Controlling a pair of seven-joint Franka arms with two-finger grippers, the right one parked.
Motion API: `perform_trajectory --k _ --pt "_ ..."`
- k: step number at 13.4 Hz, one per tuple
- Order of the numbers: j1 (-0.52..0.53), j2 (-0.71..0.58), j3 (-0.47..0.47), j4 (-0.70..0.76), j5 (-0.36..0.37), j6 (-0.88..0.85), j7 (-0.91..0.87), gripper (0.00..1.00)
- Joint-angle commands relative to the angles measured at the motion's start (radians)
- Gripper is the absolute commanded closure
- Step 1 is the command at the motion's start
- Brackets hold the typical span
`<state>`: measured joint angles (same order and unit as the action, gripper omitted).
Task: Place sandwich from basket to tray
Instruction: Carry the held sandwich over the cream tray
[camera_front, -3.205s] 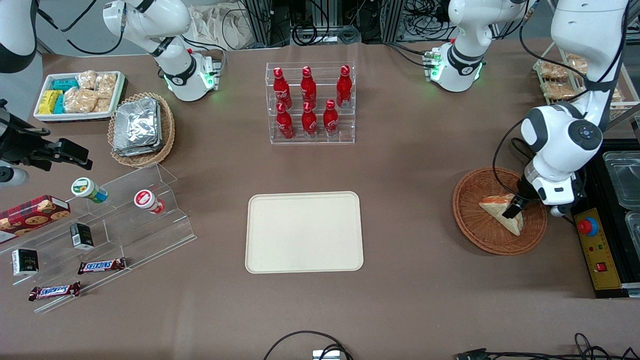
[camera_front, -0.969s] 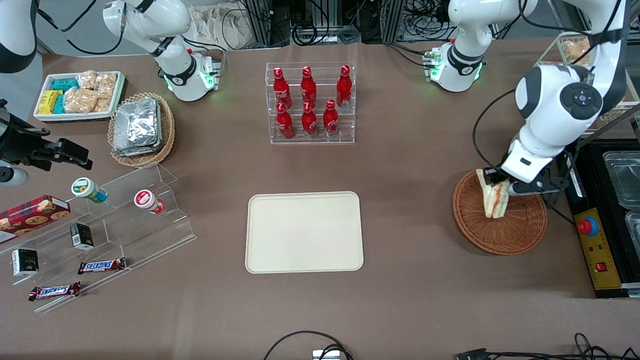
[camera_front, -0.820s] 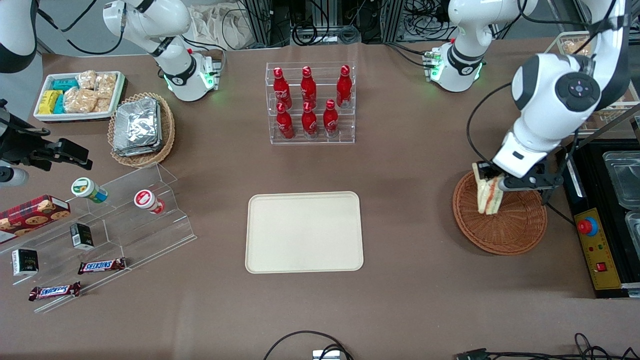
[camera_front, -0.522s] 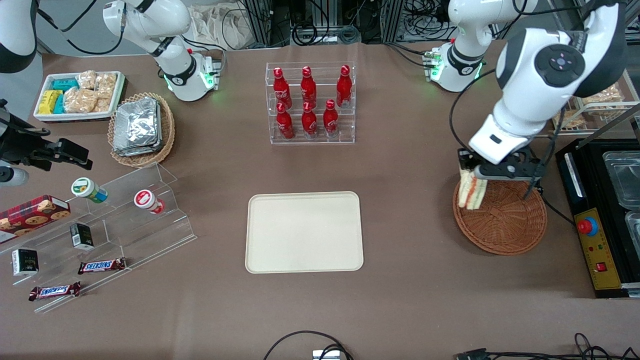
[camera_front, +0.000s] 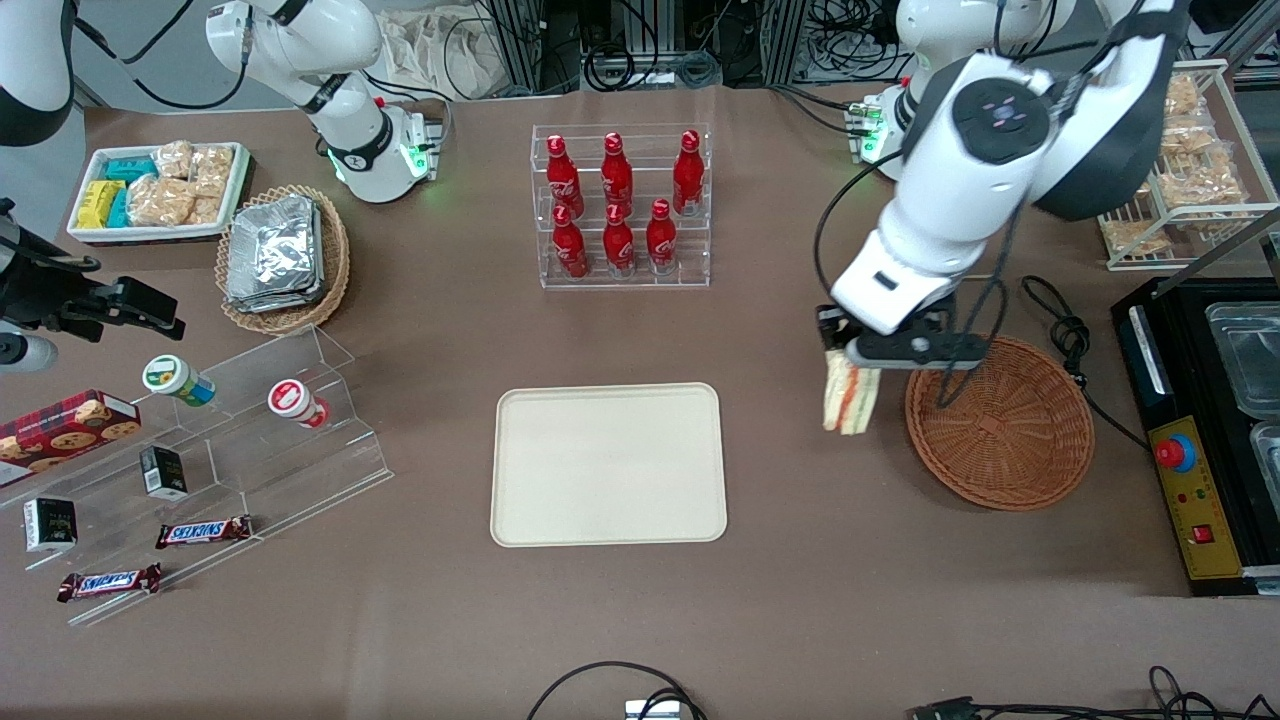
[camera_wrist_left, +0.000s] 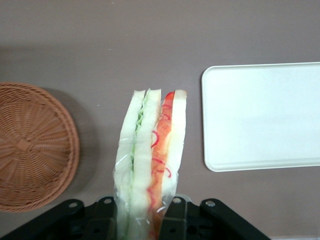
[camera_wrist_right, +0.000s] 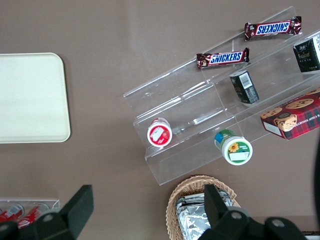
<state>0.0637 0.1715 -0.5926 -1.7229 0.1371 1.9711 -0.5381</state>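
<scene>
The sandwich (camera_front: 850, 396) (camera_wrist_left: 150, 160), a wrapped wedge with white, green and red-orange layers, hangs edge-down in the air. My left gripper (camera_front: 851, 356) (camera_wrist_left: 141, 220) is shut on its upper end. It hovers over bare table between the reddish-brown wicker basket (camera_front: 1000, 425) (camera_wrist_left: 32, 145) and the cream tray (camera_front: 608, 464) (camera_wrist_left: 265, 117), just beside the basket's rim. Nothing lies in the basket, and the tray's surface is bare.
A clear rack of red bottles (camera_front: 620, 205) stands farther from the front camera than the tray. A black cable (camera_front: 1060, 325) lies by the basket. A black control box (camera_front: 1195, 500) and snack rack (camera_front: 1185, 170) sit at the working arm's end; a stepped acrylic shelf (camera_front: 230, 440) at the parked arm's.
The gripper closed on the sandwich in the basket, lifted it upright, and carried it out over the basket's rim toward the tray. The basket now holds nothing.
</scene>
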Motion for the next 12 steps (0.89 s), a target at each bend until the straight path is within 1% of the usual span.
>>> perform_trajectory --k 1,2,3,8,12 --pt "-0.119 0.199 -0.009 0.182 0.141 -0.032 -0.159 0.78" --pt "-0.152 0.259 -0.009 0.231 0.189 -0.034 -0.210 0.78" --pt "-0.182 0.308 -0.009 0.271 0.214 -0.034 -0.242 0.78" --pt "-0.251 0.468 -0.004 0.380 0.226 -0.018 -0.275 0.78" --pt "-0.301 0.580 -0.003 0.399 0.320 0.046 -0.358 0.78"
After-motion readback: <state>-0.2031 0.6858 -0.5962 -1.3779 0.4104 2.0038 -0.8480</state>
